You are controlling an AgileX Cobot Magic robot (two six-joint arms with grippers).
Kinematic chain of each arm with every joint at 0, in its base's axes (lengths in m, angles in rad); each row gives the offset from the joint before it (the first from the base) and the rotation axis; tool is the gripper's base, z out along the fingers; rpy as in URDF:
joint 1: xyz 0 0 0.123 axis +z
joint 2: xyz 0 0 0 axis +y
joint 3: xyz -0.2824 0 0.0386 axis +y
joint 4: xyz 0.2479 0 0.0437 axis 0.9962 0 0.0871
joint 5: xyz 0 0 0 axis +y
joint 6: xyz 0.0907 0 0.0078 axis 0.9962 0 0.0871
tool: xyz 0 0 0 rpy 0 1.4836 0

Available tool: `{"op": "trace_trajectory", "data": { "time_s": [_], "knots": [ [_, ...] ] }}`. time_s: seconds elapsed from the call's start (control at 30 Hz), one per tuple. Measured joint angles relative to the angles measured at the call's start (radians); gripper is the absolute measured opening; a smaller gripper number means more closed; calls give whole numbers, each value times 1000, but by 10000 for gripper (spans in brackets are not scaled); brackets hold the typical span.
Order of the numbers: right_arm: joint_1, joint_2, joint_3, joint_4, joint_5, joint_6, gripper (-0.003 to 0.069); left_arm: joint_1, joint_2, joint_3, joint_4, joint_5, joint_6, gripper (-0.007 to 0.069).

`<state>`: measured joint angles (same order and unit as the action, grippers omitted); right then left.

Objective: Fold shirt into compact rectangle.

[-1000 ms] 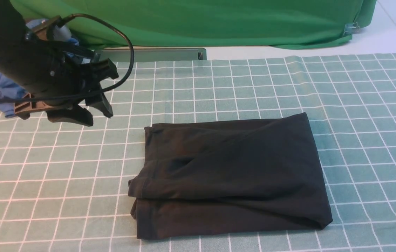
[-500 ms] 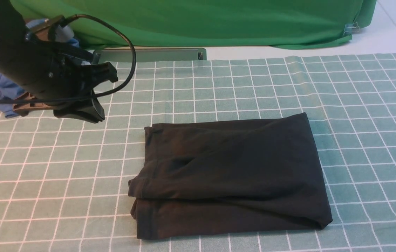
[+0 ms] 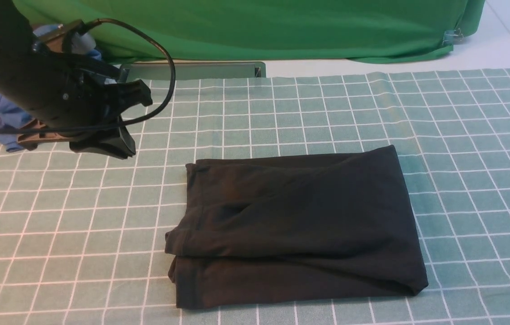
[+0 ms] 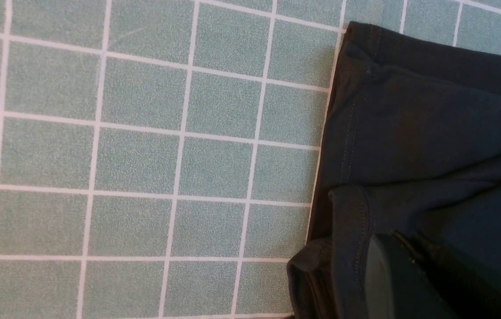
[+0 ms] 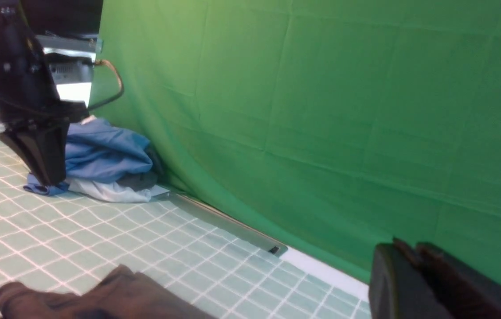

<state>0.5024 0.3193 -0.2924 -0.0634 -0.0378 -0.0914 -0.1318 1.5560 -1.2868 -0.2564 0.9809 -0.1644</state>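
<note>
The shirt (image 3: pixel 295 225) is lying folded into a thick, roughly rectangular bundle on the checked cloth (image 3: pixel 56 216), a little right of centre and near the front edge, its layered hems facing the robot's left and one lower layer poking out slightly at that end. Nothing is touching it. The left gripper (image 3: pixel 117 144) is hanging above the cloth, well apart from the shirt on its left, jaws pressed together and holding nothing. The right gripper (image 5: pixel 410 283) is showing only in its own wrist view, raised and facing the green backdrop (image 3: pixel 255 27); its fingers are looking closed or nearly so, with nothing between them. The folding is looking finished or all but finished, the arms standing clear. If anything is left, it is calling for squaring the uneven left-hand hems, with no fresh grasp disturbing the stack.
</note>
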Motion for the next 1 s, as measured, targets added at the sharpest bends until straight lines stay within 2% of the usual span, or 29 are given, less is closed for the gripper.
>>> {"op": "trace_trajectory", "data": {
  "time_s": [0.1, 0.37, 0.5, 0.77, 1.0],
  "knots": [
    [-57, -29, 42, 0, -3, 0, 74, 0, 0, 0, -10, 8, -10, 15],
    [-334, -135, 254, 0, 9, 0, 87, 0, 0, 0, -16, 53, -12, 16],
    [-377, -172, 297, 0, 64, 0, 95, 0, 0, 0, -11, 57, -8, 16],
    [-383, -275, 299, 4, 251, 0, 117, 0, 0, 0, -70, 159, 33, 16],
    [-435, -319, 299, 63, 261, 1, 131, 0, -4, 0, -95, 176, 50, 16]
  ]
}}
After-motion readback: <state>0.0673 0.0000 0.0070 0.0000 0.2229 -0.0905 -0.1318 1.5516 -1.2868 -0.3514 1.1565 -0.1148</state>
